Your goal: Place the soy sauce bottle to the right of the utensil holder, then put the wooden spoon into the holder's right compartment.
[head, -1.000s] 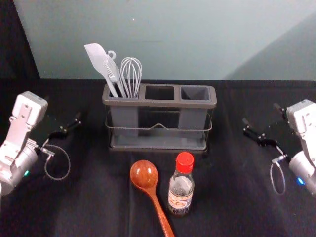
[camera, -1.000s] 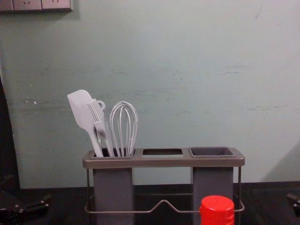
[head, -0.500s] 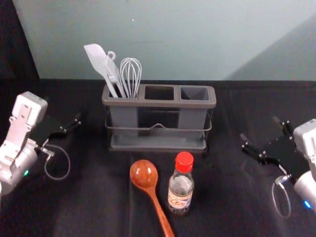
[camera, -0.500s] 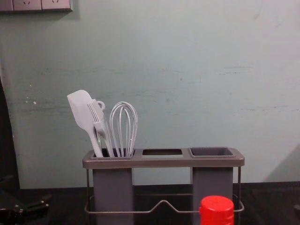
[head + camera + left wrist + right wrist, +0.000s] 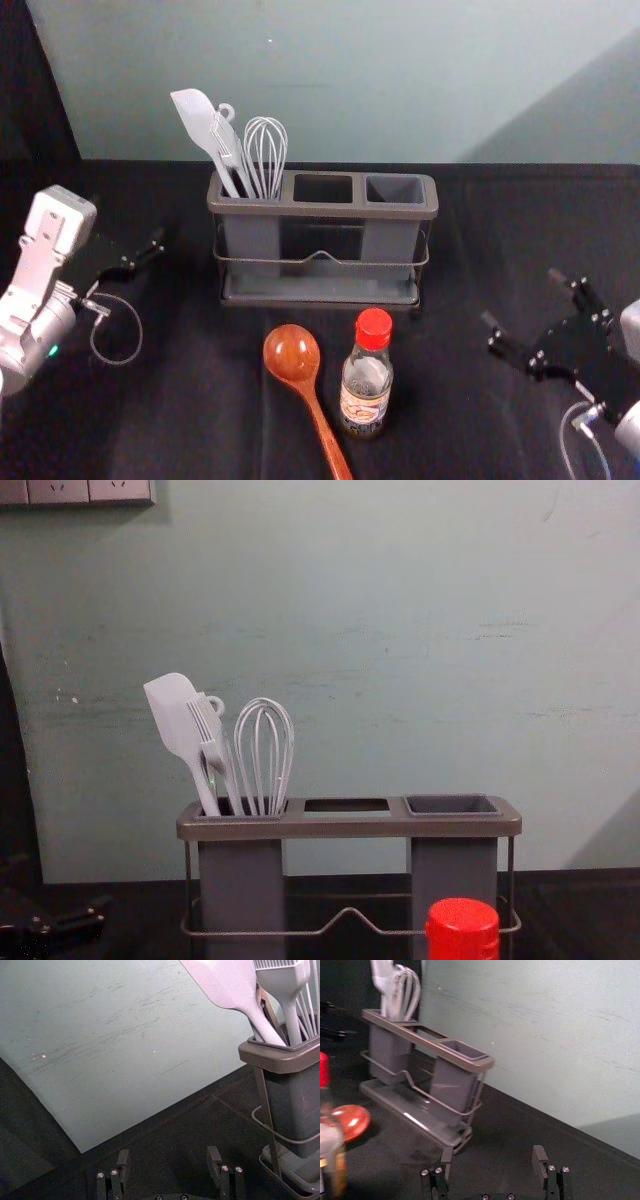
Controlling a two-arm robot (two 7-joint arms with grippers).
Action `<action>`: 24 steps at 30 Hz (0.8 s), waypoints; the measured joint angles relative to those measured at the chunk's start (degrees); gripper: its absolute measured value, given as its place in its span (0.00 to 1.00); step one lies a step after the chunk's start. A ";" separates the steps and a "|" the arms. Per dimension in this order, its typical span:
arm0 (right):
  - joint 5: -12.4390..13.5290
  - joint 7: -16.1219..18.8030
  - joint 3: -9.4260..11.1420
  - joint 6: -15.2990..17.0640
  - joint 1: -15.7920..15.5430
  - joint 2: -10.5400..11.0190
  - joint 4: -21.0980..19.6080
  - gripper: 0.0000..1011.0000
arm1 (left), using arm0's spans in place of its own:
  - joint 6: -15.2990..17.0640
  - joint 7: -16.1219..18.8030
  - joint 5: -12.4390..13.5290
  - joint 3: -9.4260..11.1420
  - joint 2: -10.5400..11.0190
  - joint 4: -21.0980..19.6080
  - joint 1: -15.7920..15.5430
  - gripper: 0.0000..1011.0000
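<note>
Right end effector point(image 5: 519, 296) stands open, its two fingers spread well apart, over the right part of the bench point(image 5: 480, 420), to the right of the bottle point(image 5: 366, 392); its fingertips are directed forward and toward the robot's left. Bottle is found upright on the bench, long axis vertical, red cap point(image 5: 374, 328) uppermost, label point(image 5: 364, 407) toward the robot, in front of the right half of the utensil holder point(image 5: 322, 210). Wooden spoon point(image 5: 291, 353) lies just left of the bottle, apart from it, bowl pointing away from the robot toward the holder; its long axis runs back and slightly rightward to a handle cut off at the head view's lower edge. Holder's long axis runs left to right; its left compartment bears a spatula point(image 5: 196, 115), a brush point(image 5: 210, 742) and a whisk point(image 5: 266, 150). Left end effector point(image 5: 135, 264), fingers likewise parted, is parked left of the holder.
</note>
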 joint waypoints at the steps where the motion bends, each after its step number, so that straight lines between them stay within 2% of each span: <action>1: 0.13 0.42 0.28 0.13 -1.03 0.42 -1.12 0.99 | 0.00 0.00 0.00 0.00 0.00 0.00 0.00 0.99; 7: 0.42 1.93 0.64 0.30 -3.95 1.08 -3.92 0.99 | 0.00 0.00 0.00 0.00 0.00 0.00 0.00 0.99; 13: 2.27 5.02 -0.19 -0.62 -6.15 0.27 -6.23 0.99 | 0.00 0.00 0.00 0.00 0.00 0.00 0.00 0.99; 19: 2.40 7.19 -1.59 -0.87 -6.66 -0.77 -8.14 0.99 | 0.00 0.00 0.00 0.00 0.00 0.00 0.00 0.99; 24: 3.43 9.97 -3.20 -2.39 -5.50 -3.07 -7.86 0.99 | 0.00 0.00 0.00 0.00 0.00 0.00 0.00 0.99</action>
